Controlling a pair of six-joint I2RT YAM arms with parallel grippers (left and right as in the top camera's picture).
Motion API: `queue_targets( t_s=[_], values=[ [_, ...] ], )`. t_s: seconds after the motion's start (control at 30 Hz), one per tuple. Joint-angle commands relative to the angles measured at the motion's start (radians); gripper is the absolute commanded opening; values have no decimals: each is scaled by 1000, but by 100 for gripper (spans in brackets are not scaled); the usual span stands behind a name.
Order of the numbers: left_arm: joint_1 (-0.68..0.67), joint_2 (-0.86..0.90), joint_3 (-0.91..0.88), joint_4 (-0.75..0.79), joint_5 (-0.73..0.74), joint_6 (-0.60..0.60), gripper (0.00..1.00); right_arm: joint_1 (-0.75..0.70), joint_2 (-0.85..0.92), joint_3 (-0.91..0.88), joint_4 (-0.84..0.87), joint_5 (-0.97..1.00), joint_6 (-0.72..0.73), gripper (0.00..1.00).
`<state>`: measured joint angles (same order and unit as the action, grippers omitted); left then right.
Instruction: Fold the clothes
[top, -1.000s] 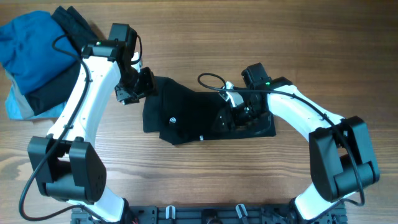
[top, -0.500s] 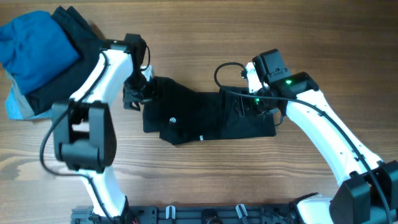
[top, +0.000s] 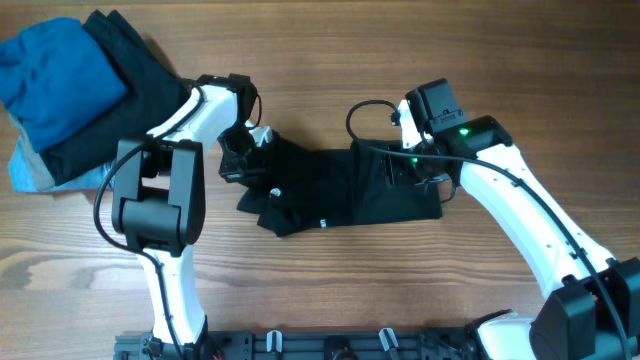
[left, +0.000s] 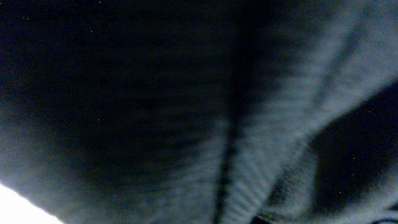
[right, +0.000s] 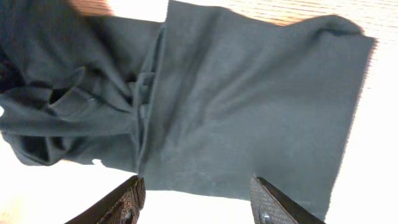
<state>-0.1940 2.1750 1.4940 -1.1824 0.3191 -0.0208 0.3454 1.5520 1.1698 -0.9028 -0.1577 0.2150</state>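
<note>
At the far left of the table (top: 330, 40) a pile of blue and dark clothes (top: 60, 90) fills the corner. Just right of it, the left gripper (top: 243, 152) is pressed into the left end of the black garment (top: 330, 190), where the cloth is bunched. Its wrist camera shows only dark, blurred fabric, so I cannot tell whether it is clenched or released. The garment lies across the middle of the table and is flatter toward its right end. Over that part hovers the right gripper (top: 405, 168), released, with its jaws spread wide and nothing between them.

The step looks like an early fold or straightening of this piece. Next, the flat right part likely needs carrying leftward toward the bunched end, with the edges matched. Bare wood above, below and to the right gives room to move, while the pile crowds the left.
</note>
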Motion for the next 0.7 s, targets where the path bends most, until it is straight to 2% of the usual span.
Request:
queue_targets(
  t_s=[0.0, 0.1, 0.23, 0.4, 0.47, 0.63, 0.67],
  values=[
    [93, -30, 63, -53, -315, -142, 4, -27, -4, 19, -34, 180, 105, 61],
    [208, -98, 174, -118, -402, -201, 4, -97, -4, 19, -48, 184, 109, 63],
    [255, -167, 316, -238, -383, -245, 4, -182, -4, 19, -48, 183, 99, 68],
    [85, -204, 352, -273, -87, -247, 4, -193, -3, 14, -47, 183, 99, 68],
    [-38, -202, 352, -222, -48, -269, 6, -193, -3, 13, -48, 183, 97, 68],
    [-295, -159, 351, -161, -205, -286, 43, -193, -3, 13, -60, 176, 72, 68],
    [-328, -145, 351, -165, -209, -286, 47, -193, -3, 13, -60, 176, 72, 68]
  ],
)
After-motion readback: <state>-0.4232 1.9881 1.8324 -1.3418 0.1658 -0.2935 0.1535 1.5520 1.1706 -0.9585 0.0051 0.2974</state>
